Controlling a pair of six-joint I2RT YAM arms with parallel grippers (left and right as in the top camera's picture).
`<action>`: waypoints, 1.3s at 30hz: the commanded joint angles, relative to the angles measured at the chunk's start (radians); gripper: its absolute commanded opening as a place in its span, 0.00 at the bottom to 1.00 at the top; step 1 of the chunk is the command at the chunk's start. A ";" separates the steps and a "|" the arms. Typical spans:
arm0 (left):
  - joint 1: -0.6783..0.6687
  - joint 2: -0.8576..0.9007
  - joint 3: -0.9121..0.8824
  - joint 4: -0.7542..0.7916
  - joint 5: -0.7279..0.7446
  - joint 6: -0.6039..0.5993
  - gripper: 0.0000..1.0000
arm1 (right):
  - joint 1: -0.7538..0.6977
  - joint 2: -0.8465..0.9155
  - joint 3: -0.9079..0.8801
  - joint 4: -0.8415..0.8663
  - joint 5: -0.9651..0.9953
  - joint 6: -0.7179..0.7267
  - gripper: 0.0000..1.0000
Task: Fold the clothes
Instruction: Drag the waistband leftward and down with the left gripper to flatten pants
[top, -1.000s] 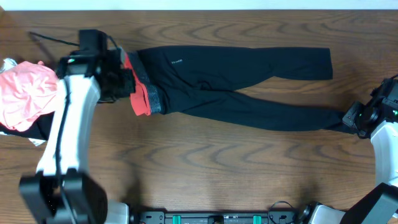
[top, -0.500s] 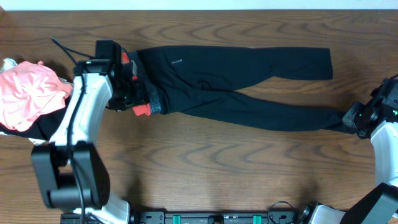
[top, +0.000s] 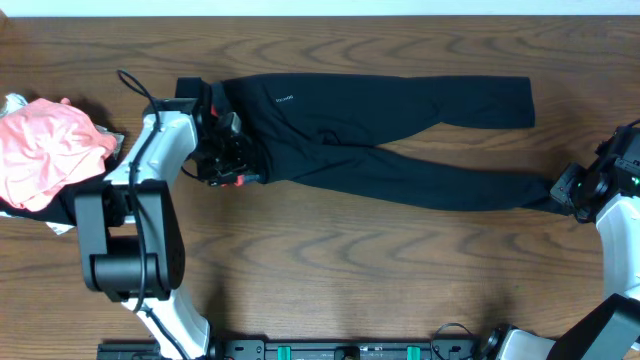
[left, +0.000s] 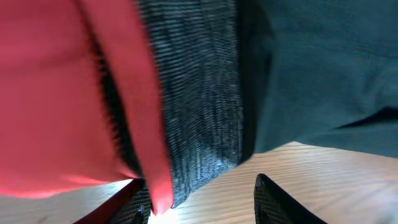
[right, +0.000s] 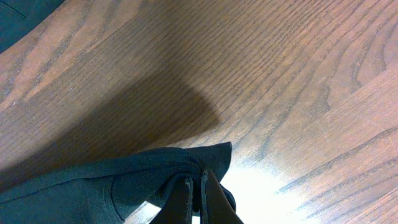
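A crumpled pink garment (top: 45, 150) lay at the left edge of the worktop (top: 350, 270), just clear of the leggings (top: 380, 120). These stretched left to right, waistband (left: 199, 93) left, 2 legs right. The left pincer (left: 205, 202) stood spread over the waistband; the right pincer (right: 196, 196) pinched the nearer leg's end.

The leggings (top: 380, 130) are showing plain black along both legs, which are stretching towards the table's right edge, with a tiny white logo (top: 285, 98) sitting near the waist. Their waistband (left: 199, 93) is showing heathered grey, finely flecked light and dark, and its edging (left: 62, 93) is glowing bright coral-red. The table (top: 350, 270) is showing mid-brown wood with darker wavy grain, and is shining pale where light is catching it. By the table's left edge a crumpled garment (top: 40, 150) is showing salmon pink. The left arm (top: 162, 150) is showing white shells with black joints, and the right arm (top: 620, 228) is likewise looking white and black
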 joint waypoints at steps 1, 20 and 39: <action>-0.019 0.011 0.002 0.003 0.078 -0.005 0.51 | -0.007 0.005 0.007 0.001 -0.001 0.018 0.02; -0.021 -0.149 0.050 -0.057 0.069 -0.006 0.06 | -0.007 0.005 0.007 0.000 -0.009 0.018 0.02; 0.056 -0.384 0.023 -0.138 -0.268 -0.185 0.16 | -0.007 0.005 0.007 -0.003 -0.009 0.018 0.02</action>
